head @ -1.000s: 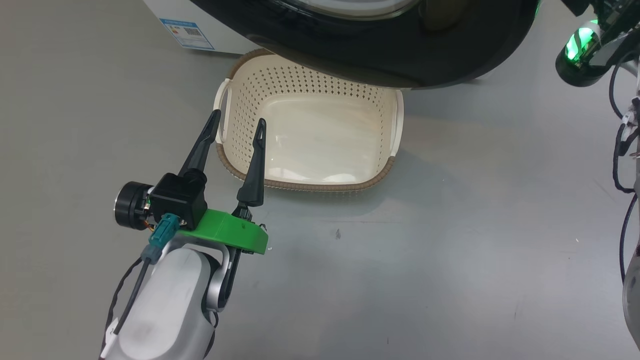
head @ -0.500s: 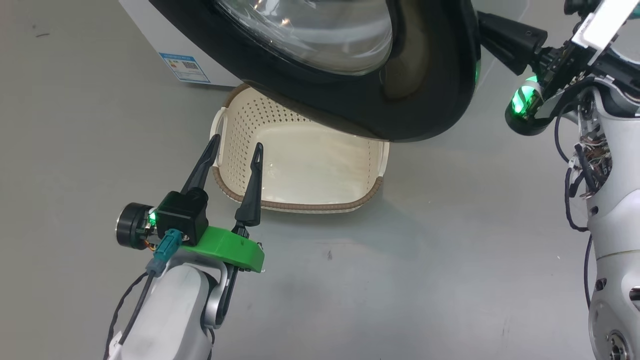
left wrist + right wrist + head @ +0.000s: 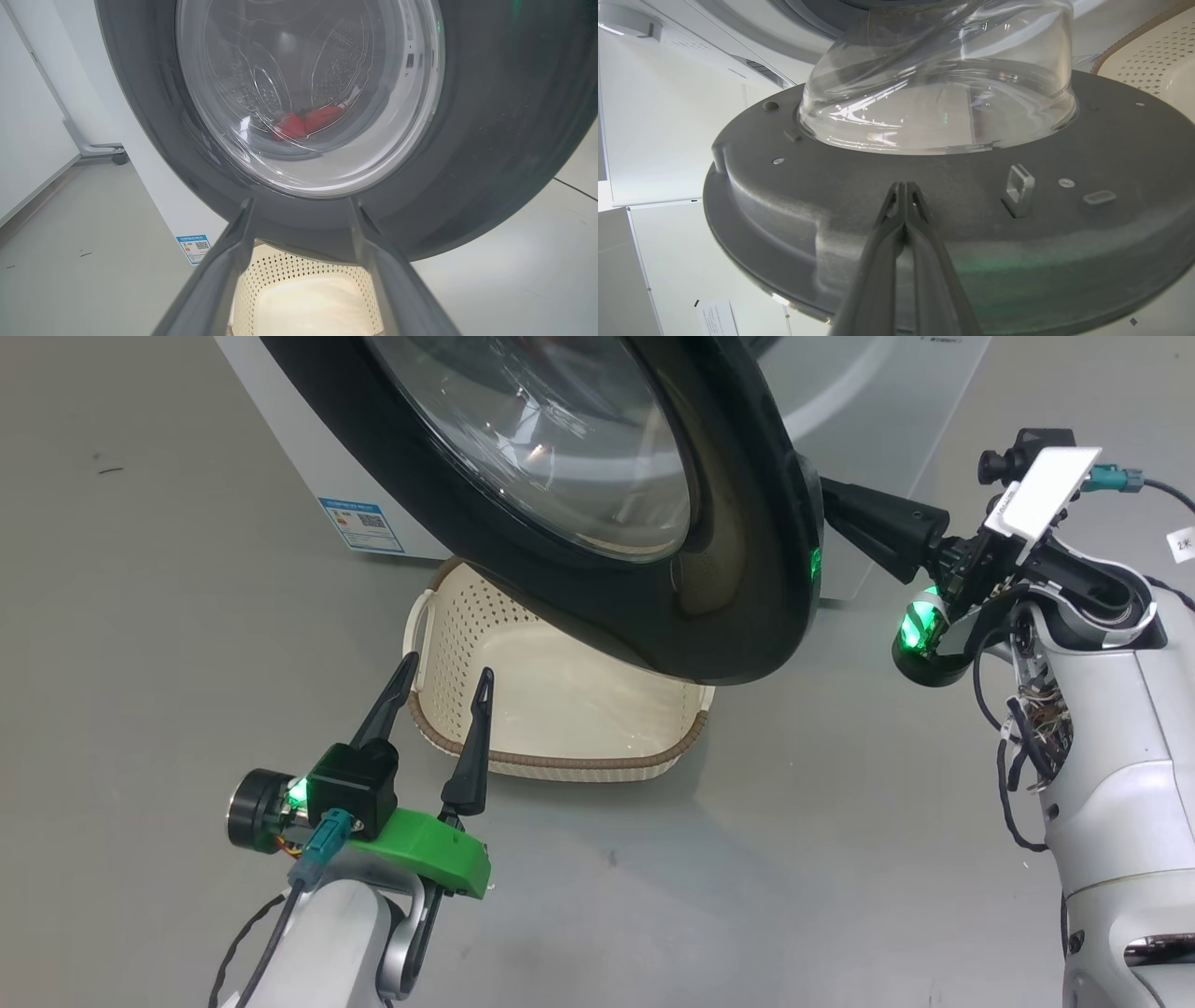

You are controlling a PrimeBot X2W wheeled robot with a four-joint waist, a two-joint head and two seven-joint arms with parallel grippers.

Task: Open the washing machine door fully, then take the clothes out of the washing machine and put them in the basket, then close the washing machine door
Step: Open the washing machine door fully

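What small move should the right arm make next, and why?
Probably push the door wider with the shut right gripper, whose tips seem to rest on its inner face: the door hangs over the basket and the clothes lie behind its glass.

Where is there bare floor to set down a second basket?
Free: the floor in front of the basket, right of the left gripper; also left of the washing machine. Crowded: over the basket, where the washing machine door overhangs its far part.
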